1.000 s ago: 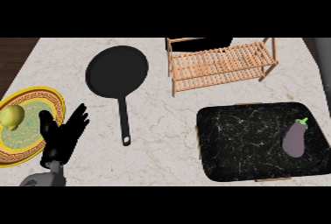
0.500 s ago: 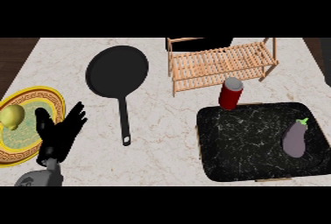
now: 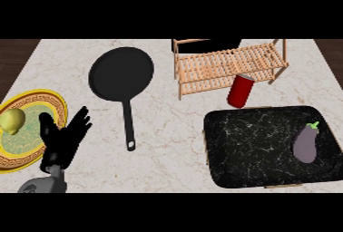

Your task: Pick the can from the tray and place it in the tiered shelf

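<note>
The can (image 3: 241,91) stands off the tray (image 3: 254,145), just beside the tiered shelf (image 3: 224,68), so placement remains: the absent right hand must grasp it, while the left hand (image 3: 64,140) rests, fingers spread.

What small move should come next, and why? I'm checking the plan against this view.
Probably bring a hand toward the red can. It stands tilted between the wooden shelf and the black tray, with nothing holding it. Only the left hand shows, open by the plate, far from it.
</note>
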Action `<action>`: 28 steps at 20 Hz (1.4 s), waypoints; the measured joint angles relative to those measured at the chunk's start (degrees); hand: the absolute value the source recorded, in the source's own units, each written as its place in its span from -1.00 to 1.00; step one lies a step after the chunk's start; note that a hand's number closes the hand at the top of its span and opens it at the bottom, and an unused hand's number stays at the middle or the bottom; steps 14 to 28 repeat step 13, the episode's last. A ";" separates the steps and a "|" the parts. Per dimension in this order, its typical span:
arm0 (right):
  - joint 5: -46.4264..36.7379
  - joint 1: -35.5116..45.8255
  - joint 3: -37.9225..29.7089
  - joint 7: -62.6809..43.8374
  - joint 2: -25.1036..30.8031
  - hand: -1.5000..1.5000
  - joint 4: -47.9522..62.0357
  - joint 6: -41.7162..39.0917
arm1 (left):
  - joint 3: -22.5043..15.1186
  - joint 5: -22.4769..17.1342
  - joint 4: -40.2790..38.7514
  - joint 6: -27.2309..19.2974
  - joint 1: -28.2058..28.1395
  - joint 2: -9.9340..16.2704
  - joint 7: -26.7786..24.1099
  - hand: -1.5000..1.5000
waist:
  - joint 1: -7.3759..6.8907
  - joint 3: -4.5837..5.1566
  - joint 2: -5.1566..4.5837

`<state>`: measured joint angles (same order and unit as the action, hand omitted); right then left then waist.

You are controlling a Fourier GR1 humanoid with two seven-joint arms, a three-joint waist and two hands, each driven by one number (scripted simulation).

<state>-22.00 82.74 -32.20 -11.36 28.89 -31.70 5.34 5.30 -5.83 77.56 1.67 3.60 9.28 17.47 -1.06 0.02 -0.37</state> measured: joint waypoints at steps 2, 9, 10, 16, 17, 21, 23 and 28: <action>0.53 -0.55 -1.30 -0.30 2.56 -1.00 0.41 1.20 | -0.01 -0.03 0.47 -0.06 -0.02 -0.07 0.16 0.00 | 0.05 -0.01 0.01; 5.14 -4.72 -6.39 0.83 11.17 -1.00 2.94 -1.15 | 1.09 -0.55 -0.33 0.47 0.13 0.71 0.26 0.00 | 0.22 -0.05 0.01; 5.69 -4.73 -6.87 1.02 12.91 -1.00 3.92 -2.53 | 0.91 -0.60 -0.16 0.48 0.30 0.49 0.52 0.00 | 0.05 -0.06 -0.08; 7.74 -6.42 -8.51 2.53 17.42 -1.00 6.18 -7.28 | 0.65 -0.22 -0.62 0.46 0.09 0.16 -0.21 0.00 | -0.05 -0.06 -0.16; 7.74 -6.42 -8.51 2.53 17.42 -1.00 6.18 -7.28 | 0.65 -0.22 -0.62 0.46 0.09 0.16 -0.21 0.00 | -0.05 -0.06 -0.16; 7.74 -6.42 -8.51 2.53 17.42 -1.00 6.18 -7.28 | 0.65 -0.22 -0.62 0.46 0.09 0.16 -0.21 0.00 | -0.05 -0.06 -0.16; 7.74 -6.42 -8.51 2.53 17.42 -1.00 6.18 -7.28 | 0.65 -0.22 -0.62 0.46 0.09 0.16 -0.21 0.00 | -0.05 -0.06 -0.16; 7.74 -6.42 -8.51 2.53 17.42 -1.00 6.18 -7.28 | 0.65 -0.22 -0.62 0.46 0.09 0.16 -0.21 0.00 | -0.05 -0.06 -0.16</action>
